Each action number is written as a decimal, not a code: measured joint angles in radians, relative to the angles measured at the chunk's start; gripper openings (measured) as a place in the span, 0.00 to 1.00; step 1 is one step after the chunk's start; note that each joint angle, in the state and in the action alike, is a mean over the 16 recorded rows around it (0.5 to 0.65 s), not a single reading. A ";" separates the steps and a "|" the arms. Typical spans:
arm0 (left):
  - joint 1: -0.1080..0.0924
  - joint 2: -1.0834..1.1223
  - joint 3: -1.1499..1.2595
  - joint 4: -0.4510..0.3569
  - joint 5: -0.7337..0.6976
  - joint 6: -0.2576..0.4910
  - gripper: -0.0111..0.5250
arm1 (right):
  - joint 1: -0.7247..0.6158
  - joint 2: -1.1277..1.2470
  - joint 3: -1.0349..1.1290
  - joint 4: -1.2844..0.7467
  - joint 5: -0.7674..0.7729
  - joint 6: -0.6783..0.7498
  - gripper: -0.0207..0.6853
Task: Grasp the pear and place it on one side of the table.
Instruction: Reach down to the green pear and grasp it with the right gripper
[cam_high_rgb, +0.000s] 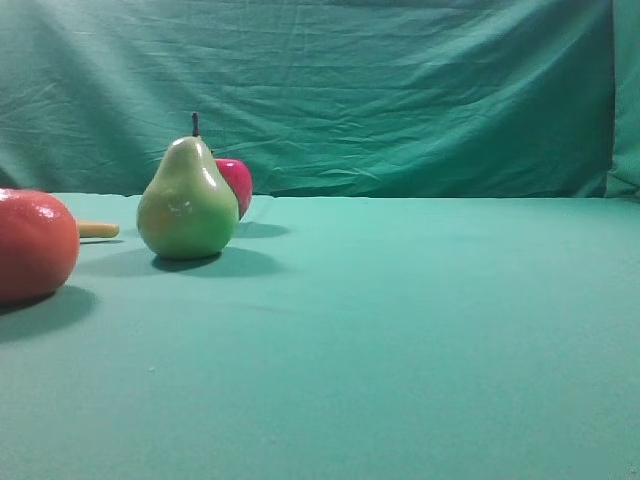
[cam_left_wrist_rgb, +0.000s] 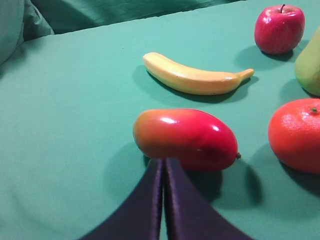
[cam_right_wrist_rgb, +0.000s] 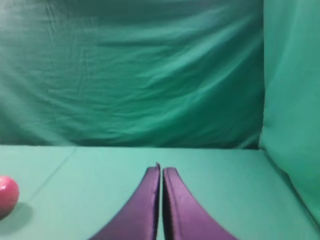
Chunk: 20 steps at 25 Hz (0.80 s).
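The pear (cam_high_rgb: 187, 200) stands upright on the teal table (cam_high_rgb: 400, 330) at the left, glossy yellow-green with a dark stem. Only its edge shows at the right border of the left wrist view (cam_left_wrist_rgb: 310, 62). My left gripper (cam_left_wrist_rgb: 164, 161) is shut and empty, its tips just in front of a red-orange mango (cam_left_wrist_rgb: 186, 139), well left of the pear. My right gripper (cam_right_wrist_rgb: 161, 169) is shut and empty over bare table, facing the backdrop. Neither gripper shows in the exterior view.
A red apple (cam_high_rgb: 236, 184) sits behind the pear and also shows in the left wrist view (cam_left_wrist_rgb: 279, 28). A large orange-red round fruit (cam_high_rgb: 35, 245) lies at the left. A banana (cam_left_wrist_rgb: 192, 76) lies behind the mango. A pink-red fruit (cam_right_wrist_rgb: 7, 196) shows at the right wrist view's left edge.
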 joint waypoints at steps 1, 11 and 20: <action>0.000 0.000 0.000 0.000 0.000 0.000 0.02 | 0.008 0.062 -0.032 -0.004 0.015 0.003 0.03; 0.000 0.000 0.000 0.000 0.000 0.000 0.02 | 0.192 0.613 -0.364 -0.032 0.318 -0.004 0.03; 0.000 0.000 0.000 0.000 0.000 0.000 0.02 | 0.431 0.926 -0.682 0.044 0.620 -0.109 0.03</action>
